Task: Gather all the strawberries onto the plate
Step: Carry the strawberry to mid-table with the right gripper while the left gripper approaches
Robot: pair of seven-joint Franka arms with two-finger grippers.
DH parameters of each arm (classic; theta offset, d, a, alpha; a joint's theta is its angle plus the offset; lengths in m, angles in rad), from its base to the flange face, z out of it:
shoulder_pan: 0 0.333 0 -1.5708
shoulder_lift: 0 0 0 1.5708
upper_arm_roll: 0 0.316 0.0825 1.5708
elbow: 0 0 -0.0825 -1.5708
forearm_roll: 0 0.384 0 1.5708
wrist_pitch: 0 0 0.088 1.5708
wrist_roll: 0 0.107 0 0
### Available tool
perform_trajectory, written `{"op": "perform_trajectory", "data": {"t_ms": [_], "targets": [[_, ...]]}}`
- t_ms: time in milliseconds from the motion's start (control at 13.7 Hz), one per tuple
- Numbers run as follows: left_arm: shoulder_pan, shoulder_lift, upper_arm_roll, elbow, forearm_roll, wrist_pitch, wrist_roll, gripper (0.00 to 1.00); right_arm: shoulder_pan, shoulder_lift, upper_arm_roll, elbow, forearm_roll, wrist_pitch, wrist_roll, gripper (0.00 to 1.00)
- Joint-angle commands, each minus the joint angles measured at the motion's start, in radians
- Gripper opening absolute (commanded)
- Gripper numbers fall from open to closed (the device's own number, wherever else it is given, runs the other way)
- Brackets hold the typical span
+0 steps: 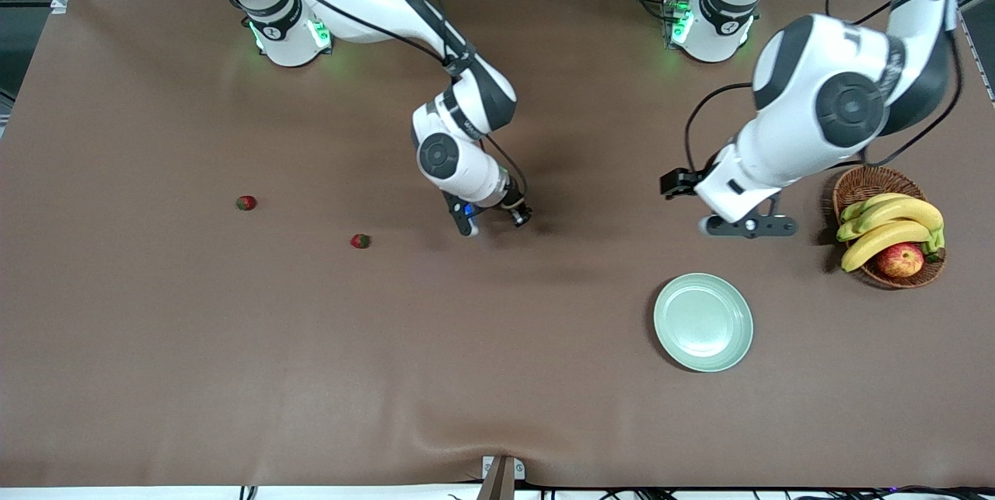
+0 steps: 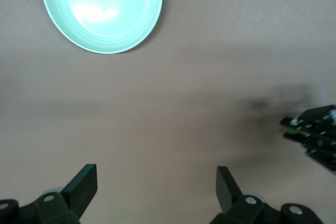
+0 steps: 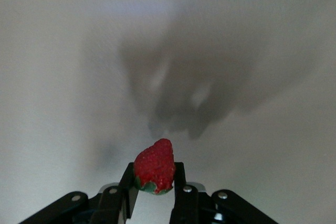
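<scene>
- right pincer point(image 3: 154, 192) clamped on a strawberry point(image 3: 155, 166), up over mid bench point(image 1: 497, 375)
- left pincer point(image 2: 156, 184) spread wide, empty, moving over bench, above plate point(image 1: 703, 322) in front view
- two strawberries on bench toward right arm's end: point(image 1: 360, 241), point(image 1: 246, 203)
- basket point(image 1: 863, 185) with bananas point(image 1: 890, 224), apple point(image 1: 900, 260) beside plate

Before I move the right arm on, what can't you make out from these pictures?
- Held strawberry: seen only in the right wrist view; in the front view the right gripper and wrist hide it.
- Two loose strawberries: too small in the front view to read their caps.
- Left gripper: open over bare table; front view shows it edge-on.
</scene>
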Motion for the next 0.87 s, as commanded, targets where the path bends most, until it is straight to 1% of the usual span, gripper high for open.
{"op": "perform_trajectory", "data": {"t_ms": [0,73,146,291,437,509,582,655,800], "targets": [[0.0,0.02,0.003,0.0,-0.062,0.028,-0.014,1.0,0.03,0.017,-0.014,0.015,0.022,0.013,0.022,0.73],[0.0,0.031,0.003,-0.002,-0.071,0.034,-0.014,1.0,0.032,0.016,-0.014,0.017,0.021,0.011,0.062,0.94],[-0.006,0.039,0.003,-0.002,-0.073,0.042,-0.017,1.0,0.032,0.016,-0.015,0.023,0.012,0.01,0.094,1.0],[-0.026,0.06,0.002,-0.008,-0.076,0.077,-0.035,1.0,0.052,0.008,-0.024,0.044,-0.001,0.002,0.099,1.0],[-0.039,0.063,-0.003,-0.031,-0.076,0.112,-0.051,1.0,0.021,-0.015,-0.032,0.053,-0.001,-0.034,0.098,1.0],[-0.045,0.066,-0.003,-0.034,-0.077,0.129,-0.058,1.0,0.012,-0.021,-0.052,0.063,-0.001,-0.063,0.095,1.0],[-0.049,0.077,-0.003,-0.037,-0.079,0.155,-0.071,1.0,0.006,-0.029,-0.081,0.076,-0.005,-0.099,0.091,1.0],[-0.052,0.089,-0.011,-0.049,-0.079,0.187,-0.084,1.0,0.006,-0.04,-0.125,0.098,-0.017,-0.154,0.085,1.0],[-0.066,0.085,-0.032,-0.116,-0.079,0.261,-0.114,1.0,0.004,-0.058,-0.199,0.136,-0.056,-0.261,0.059,1.0]]}}
